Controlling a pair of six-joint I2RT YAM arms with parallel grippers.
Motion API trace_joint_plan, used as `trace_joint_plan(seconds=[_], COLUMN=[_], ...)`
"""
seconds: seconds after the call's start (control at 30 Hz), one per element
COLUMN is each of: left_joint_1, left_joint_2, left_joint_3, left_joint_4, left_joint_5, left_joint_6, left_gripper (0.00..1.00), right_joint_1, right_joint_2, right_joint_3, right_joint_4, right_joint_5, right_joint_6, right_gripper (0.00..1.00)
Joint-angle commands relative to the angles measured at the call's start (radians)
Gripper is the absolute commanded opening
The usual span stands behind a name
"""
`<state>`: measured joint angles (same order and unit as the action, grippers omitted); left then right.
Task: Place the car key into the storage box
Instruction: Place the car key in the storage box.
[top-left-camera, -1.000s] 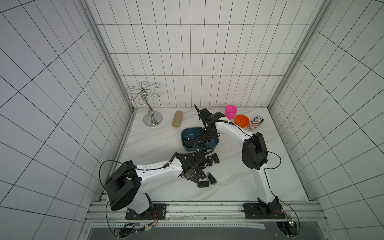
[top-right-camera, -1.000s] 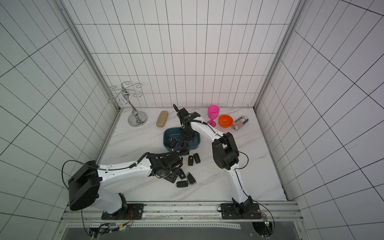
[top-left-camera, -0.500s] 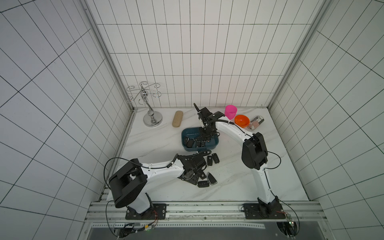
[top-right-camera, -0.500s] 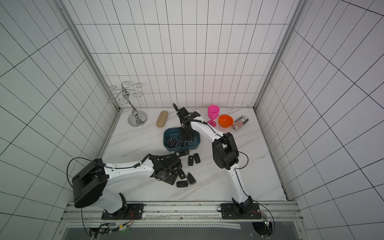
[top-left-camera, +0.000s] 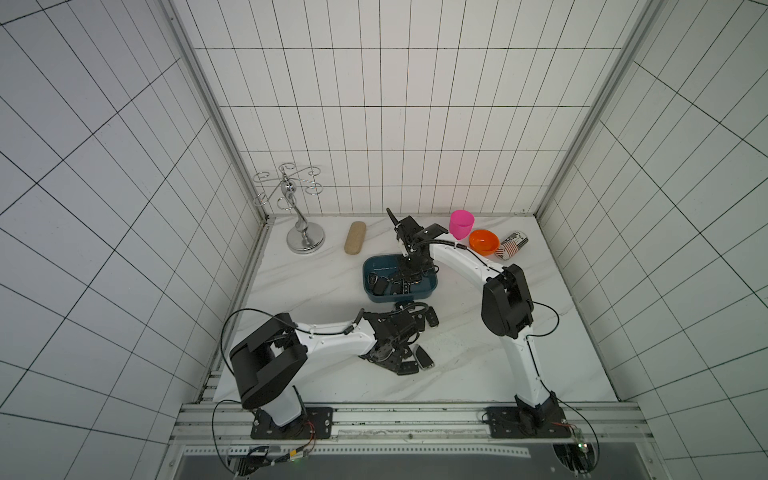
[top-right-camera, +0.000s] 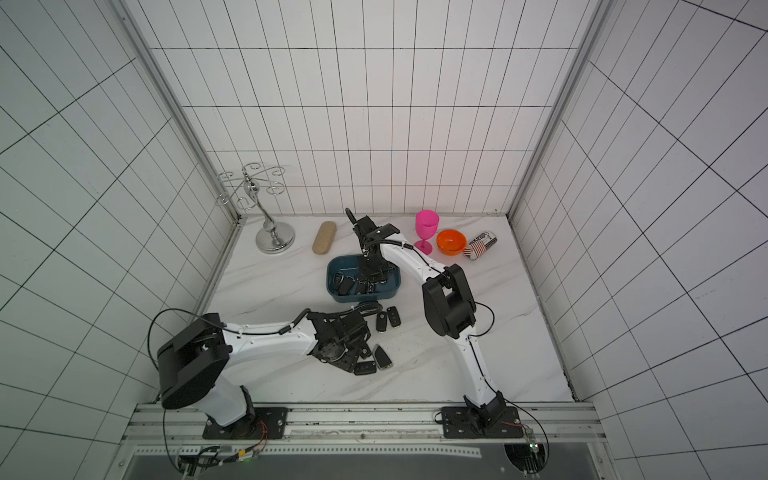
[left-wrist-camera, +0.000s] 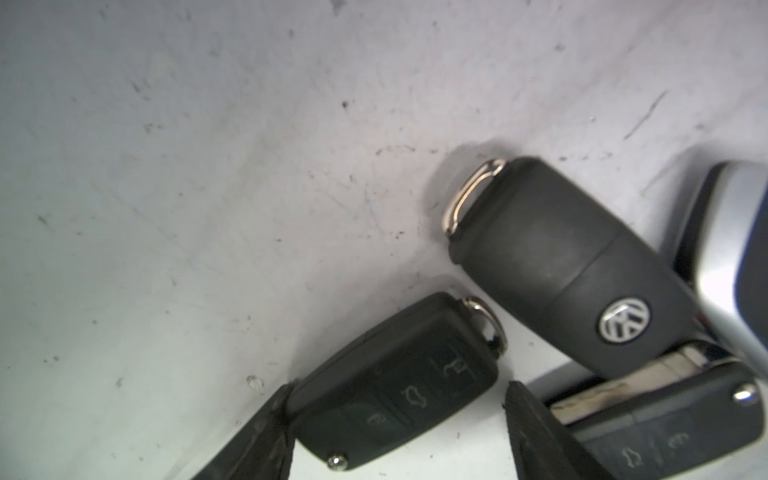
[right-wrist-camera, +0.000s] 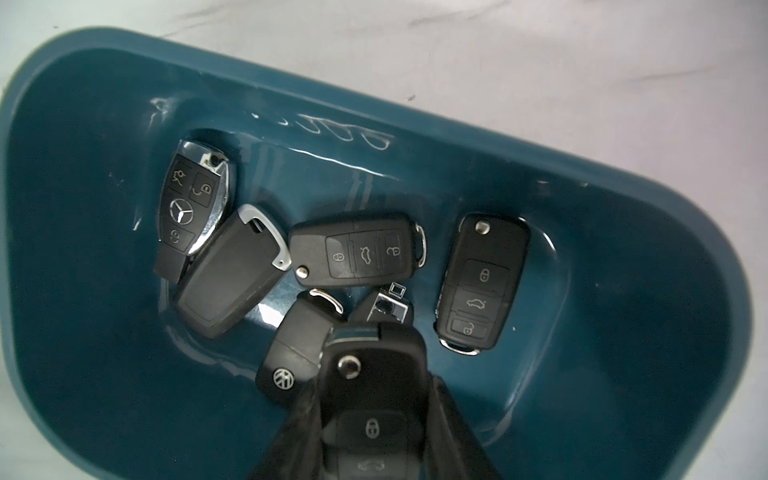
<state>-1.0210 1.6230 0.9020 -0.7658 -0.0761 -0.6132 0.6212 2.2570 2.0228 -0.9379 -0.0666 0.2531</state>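
Because a drop has to land inside the walls, the right gripper (right-wrist-camera: 374, 401) hangs low over the shallow dark teal-blue plastic storage box (right-wrist-camera: 623, 299), its jaws narrowed onto a black plastic flip car key (right-wrist-camera: 374, 374) pinched by its flanks, silver-stud end aimed at the several black key fobs (right-wrist-camera: 357, 249) on the tub's floor; letting go looks like the step in hand. Down at the white marbled bench (left-wrist-camera: 208, 166), the left gripper (left-wrist-camera: 398, 388) stands with jaws spread wide either side of a second black three-button flip key (left-wrist-camera: 390, 374), holding nothing, one finger (left-wrist-camera: 266, 432) seemingly touching its edge and the other just beside it, apparently lined up roughly along its length, nearer the two ends. In a top view the right arm (top-left-camera: 505, 303) rises from its base at the near edge, elbow high, wrist bent steeply down into the box, while the left arm (top-left-camera: 332, 338) lies stretched low across the bench, wrist turned down among loose keys (top-left-camera: 424, 357) just in front of the box
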Motion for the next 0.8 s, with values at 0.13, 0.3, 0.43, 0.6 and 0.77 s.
trace_joint_plan(seconds=[0.13, 0.3, 0.43, 0.6, 0.77], left_joint_1=[-0.01, -0.009, -0.009, -0.01, -0.01], left_joint_2=[0.048, 0.055, 0.047, 0.03, 0.03], left_joint_3=[0.041, 0.035, 0.026, 0.008, -0.001], left_joint_4=[0.033, 0.036, 0.032, 0.029, 0.036], left_joint_5=[0.013, 0.018, 0.022, 0.019, 0.022], left_joint_6=[-0.035, -0.047, -0.053, -0.061, -0.063], left_gripper=[0.76, 0.73, 0.67, 0.64, 0.61], right_joint_1=[-0.007, -0.007, -0.006, -0.008, -0.007], right_joint_2=[0.046, 0.06, 0.068, 0.071, 0.074], right_joint_3=[0.06, 0.068, 0.071, 0.07, 0.071], right_joint_4=[-0.025, -0.032, -0.035, -0.035, -0.036], right_joint_5=[-0.009, -0.007, -0.006, -0.006, -0.01], right_joint_6=[-0.02, -0.021, -0.02, -0.015, -0.011], right_gripper=[0.22, 0.23, 0.25, 0.31, 0.36])
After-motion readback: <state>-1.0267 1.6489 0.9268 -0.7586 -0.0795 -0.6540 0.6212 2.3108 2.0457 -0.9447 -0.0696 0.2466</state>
